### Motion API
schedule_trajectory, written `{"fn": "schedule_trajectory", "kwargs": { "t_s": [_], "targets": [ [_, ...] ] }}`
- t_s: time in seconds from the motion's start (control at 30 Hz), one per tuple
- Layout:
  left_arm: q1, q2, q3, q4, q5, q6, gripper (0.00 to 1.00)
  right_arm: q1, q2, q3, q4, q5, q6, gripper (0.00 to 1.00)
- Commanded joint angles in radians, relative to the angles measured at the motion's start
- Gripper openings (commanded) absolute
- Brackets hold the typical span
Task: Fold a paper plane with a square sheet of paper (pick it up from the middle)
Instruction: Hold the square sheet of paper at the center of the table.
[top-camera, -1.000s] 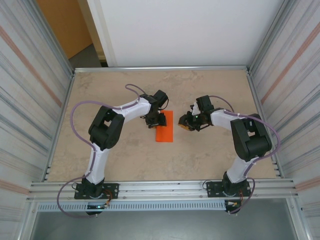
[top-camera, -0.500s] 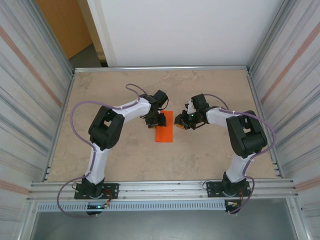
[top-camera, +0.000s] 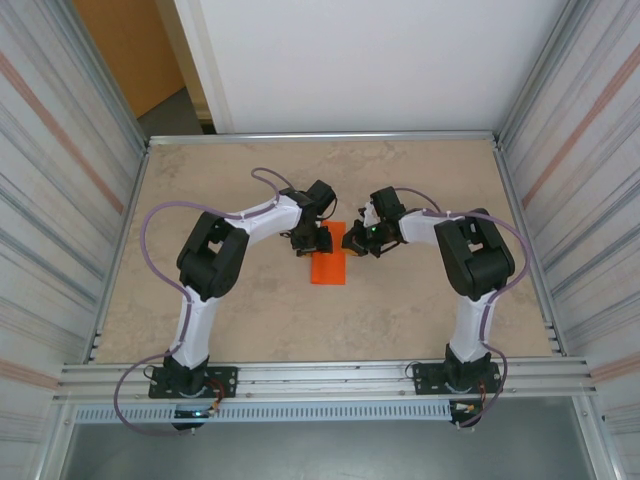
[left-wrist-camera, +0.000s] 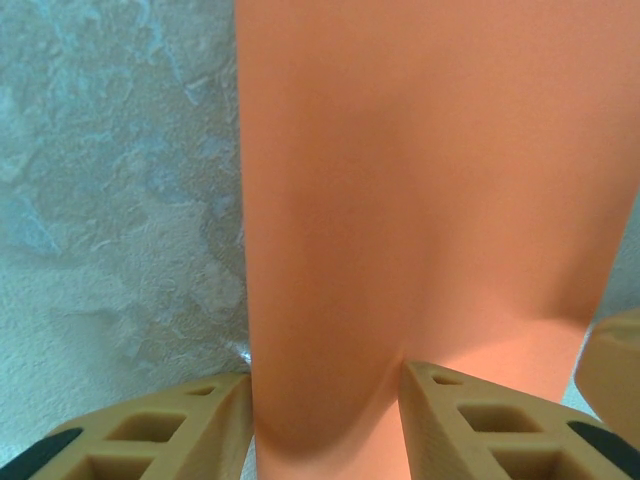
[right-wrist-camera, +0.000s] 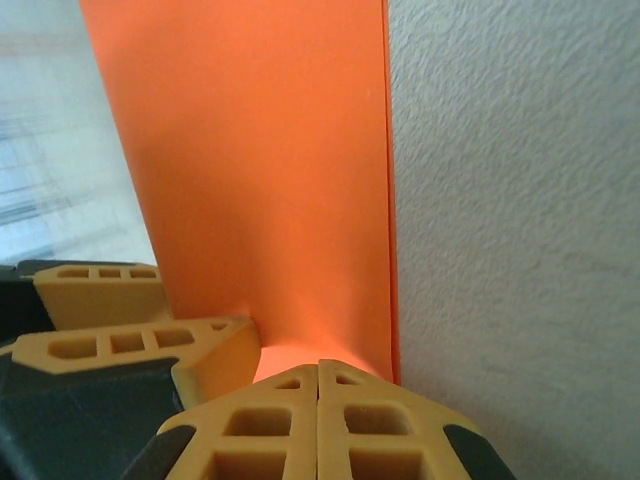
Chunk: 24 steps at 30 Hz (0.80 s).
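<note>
Looking down from the top camera, the square sheet of paper (top-camera: 328, 266) lies folded into a narrow orange oblong on the table (top-camera: 250, 320), roughly midway between the two arms. The left gripper (top-camera: 318, 240) sits at the far left corner of the oblong and the right gripper (top-camera: 357, 243) at its far right edge, the two heads close together

From the left wrist, the orange paper runs straight away from the camera between the two tan fingers (left-wrist-camera: 190, 430), which stand apart. One is at the paper's left edge and the other rests over its right part. Whether they press it down cannot be told. A tan tip of the other arm shows at the right border

From the right wrist, the two fingers (right-wrist-camera: 270, 430) are closed flush against each other at the near end of the paper, just inside its right edge. Whether any layer is caught between them cannot be told. The left arm's tan fingers rest on the paper's left side
</note>
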Motion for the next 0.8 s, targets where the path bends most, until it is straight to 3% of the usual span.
{"fn": "schedule_trajectory", "kwargs": {
  "t_s": [0.0,0.5,0.77],
  "targets": [
    [-0.039,0.191,-0.110,0.043,0.073,0.009,0.44,0.009,0.031,0.027,0.007,-0.028,0.003,0.05],
    [-0.037,0.176,-0.126,0.059,0.079,0.005,0.44,0.025,0.093,0.006,-0.042,0.026,-0.016,0.03],
    [-0.011,0.074,-0.126,0.078,0.113,0.008,0.44,0.008,0.158,-0.056,-0.066,0.074,-0.044,0.02]
  ]
}}
